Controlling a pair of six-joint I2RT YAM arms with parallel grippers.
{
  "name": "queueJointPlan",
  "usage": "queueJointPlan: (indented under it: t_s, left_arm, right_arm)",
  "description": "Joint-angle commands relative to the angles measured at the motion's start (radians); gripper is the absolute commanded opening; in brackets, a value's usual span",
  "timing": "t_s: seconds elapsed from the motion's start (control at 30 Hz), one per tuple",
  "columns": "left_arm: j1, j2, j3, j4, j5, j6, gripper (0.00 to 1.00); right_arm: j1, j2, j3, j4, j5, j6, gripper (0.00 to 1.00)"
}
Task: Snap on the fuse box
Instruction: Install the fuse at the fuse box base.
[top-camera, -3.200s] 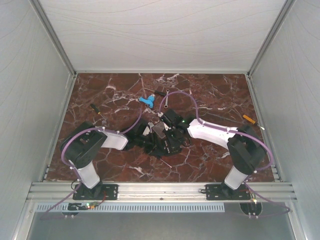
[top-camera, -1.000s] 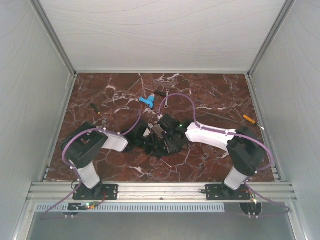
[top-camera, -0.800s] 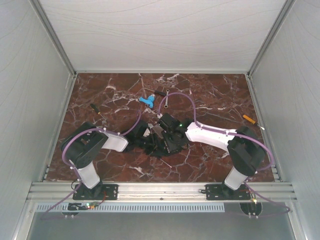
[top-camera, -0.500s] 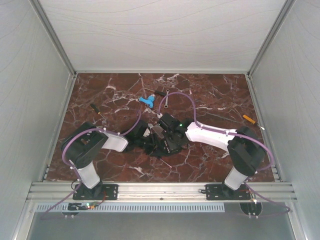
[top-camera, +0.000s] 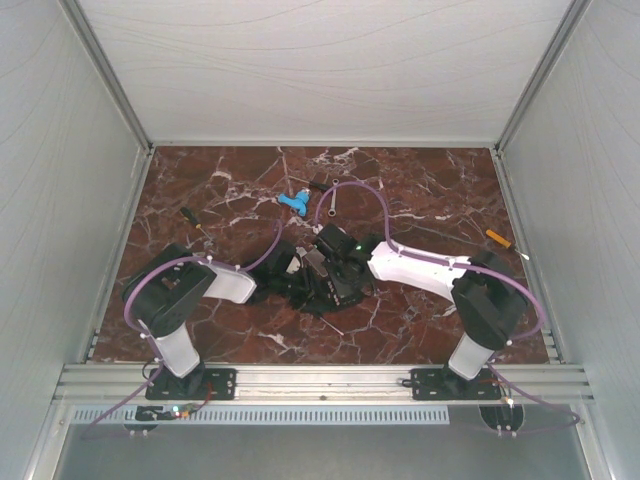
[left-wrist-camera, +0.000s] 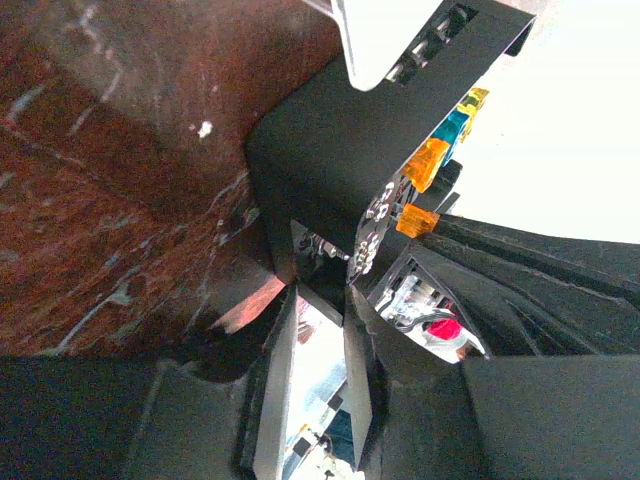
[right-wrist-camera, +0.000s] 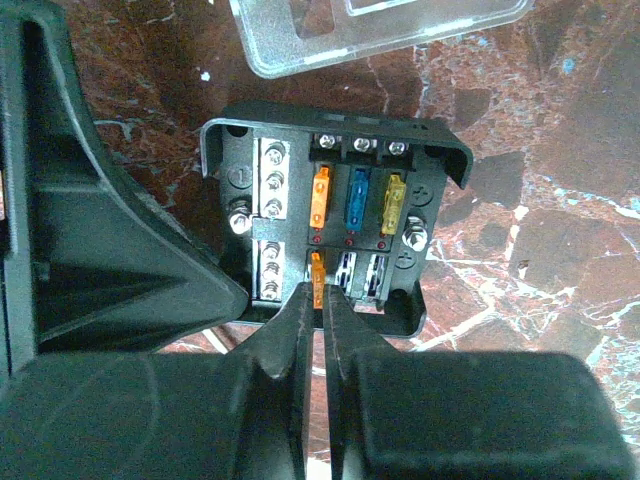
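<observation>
Fuse box (right-wrist-camera: 340, 235) sits in the middle of the bench (right-wrist-camera: 560, 200), its top open. Left arm (top-camera: 225, 282) and right arm (top-camera: 415, 265) both bend low and reach in to meet at it. Left jaws are nearly closed, pinching the box's edge. Right jaws are pressed together, tips at an orange fuse (right-wrist-camera: 317, 275) in the lower row. Count: two arms, one box, four fuses (right-wrist-camera: 355, 205), and one clear lid (right-wrist-camera: 380, 30) on the bench just past the box.

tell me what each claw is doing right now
left claw: closed on the fuse box edge
right claw: closed, tips at an orange fuse; grip unclear
</observation>
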Motion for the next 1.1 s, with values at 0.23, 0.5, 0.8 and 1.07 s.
queueJointPlan:
  t_s: [0.23,0.5,0.8,1.07]
  left_arm:
    - [-0.007,-0.016,0.005,0.025,-0.024,-0.009,0.24]
    - [-0.008,-0.021,0.005,0.017,-0.032,-0.009,0.24]
    - [-0.010,-0.022,0.009,0.014,-0.036,-0.008,0.24]
    - [-0.013,-0.022,0.007,0.015,-0.036,-0.007,0.24]
  right_arm:
    - [0.006,0.025,0.007,-0.063,0.042,-0.003,0.00]
    - [0.013,-0.015,0.020,-0.059,0.029,-0.006,0.00]
    - [0.034,-0.003,0.042,-0.072,0.037,-0.002,0.00]
    - [0.039,0.036,0.027,-0.040,0.038,0.005,0.00]
